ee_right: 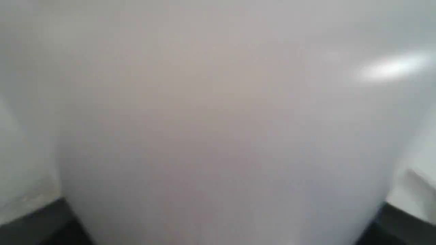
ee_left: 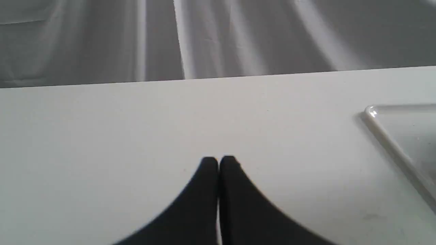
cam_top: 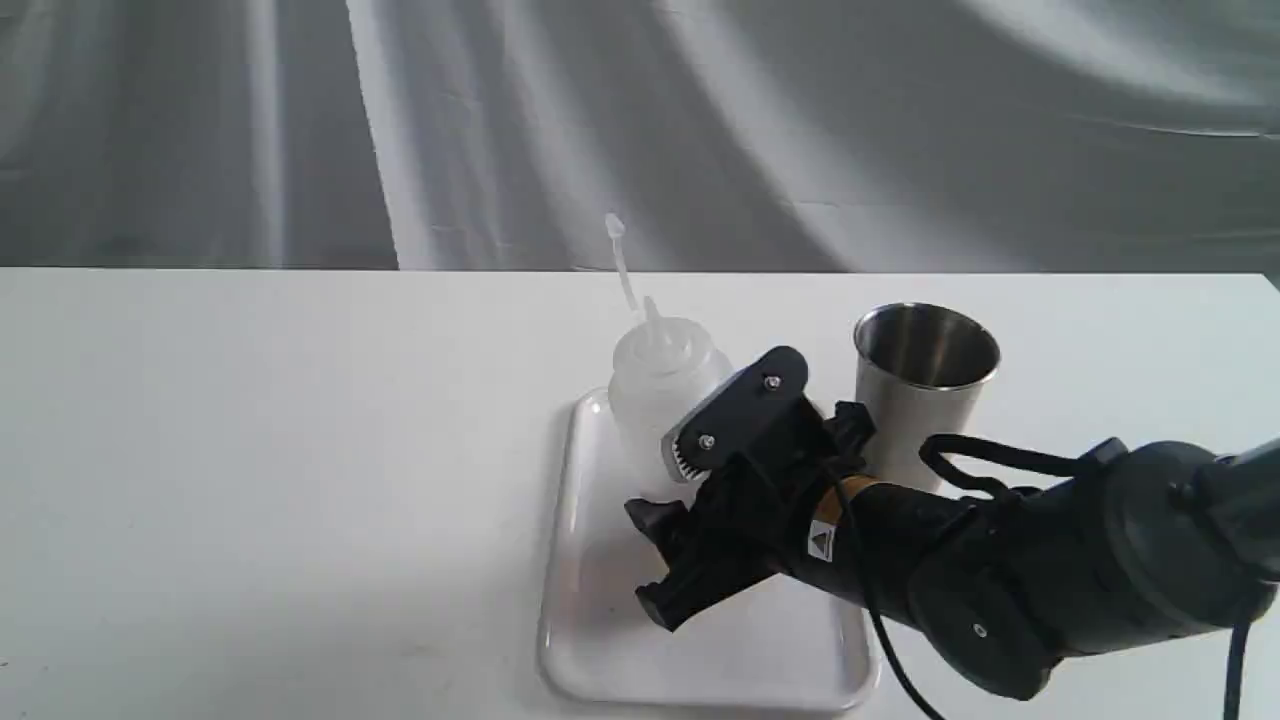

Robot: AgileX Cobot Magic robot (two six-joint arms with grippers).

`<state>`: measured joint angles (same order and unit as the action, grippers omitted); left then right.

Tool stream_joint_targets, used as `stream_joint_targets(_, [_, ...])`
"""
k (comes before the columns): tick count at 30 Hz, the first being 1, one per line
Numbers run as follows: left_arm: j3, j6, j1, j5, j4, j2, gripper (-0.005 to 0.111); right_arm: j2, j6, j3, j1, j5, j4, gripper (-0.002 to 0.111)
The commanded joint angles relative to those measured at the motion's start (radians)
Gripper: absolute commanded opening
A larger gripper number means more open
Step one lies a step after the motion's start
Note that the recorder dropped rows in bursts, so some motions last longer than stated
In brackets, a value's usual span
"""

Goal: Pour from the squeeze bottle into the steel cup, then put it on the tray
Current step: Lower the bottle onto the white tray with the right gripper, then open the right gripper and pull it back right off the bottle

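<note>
Straddling the bottle (cam_top: 655,385), your R gripper (cam_top: 672,485) has a finger on each side of it; can't tell if it's clamped or loose. Bottle is upright near the tray's (cam_top: 600,650) far left corner, nozzle & cap strap up. Cup (cam_top: 925,400) sits on the table (cam_top: 250,450) just off the tray's far right corner. Your L gripper (ee_left: 218,161) is closed on nothing, over the table, apart from the tray's rim.

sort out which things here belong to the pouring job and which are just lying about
In the job:
tray
squeeze bottle, upright over the tray
steel cup, off the tray, beside it
right gripper, around the squeeze bottle

Just there:
table
grey cloth backdrop
left gripper, shut, holding nothing
</note>
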<state>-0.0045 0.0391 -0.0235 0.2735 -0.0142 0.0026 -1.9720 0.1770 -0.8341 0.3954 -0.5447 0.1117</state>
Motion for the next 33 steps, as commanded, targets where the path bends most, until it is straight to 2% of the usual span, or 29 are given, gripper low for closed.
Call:
stream_joint_targets(1, [0.004,-0.003,0.002,-0.008,-0.001,-0.003,0.000,0.009,0.009,0.000,0.002,-0.016,0.001,0.021])
stream_joint_targets(33, [0.004,-0.003,0.002,-0.008,-0.001,-0.003,0.000,-0.032,0.029,0.000,0.004,0.016,0.027,0.021])
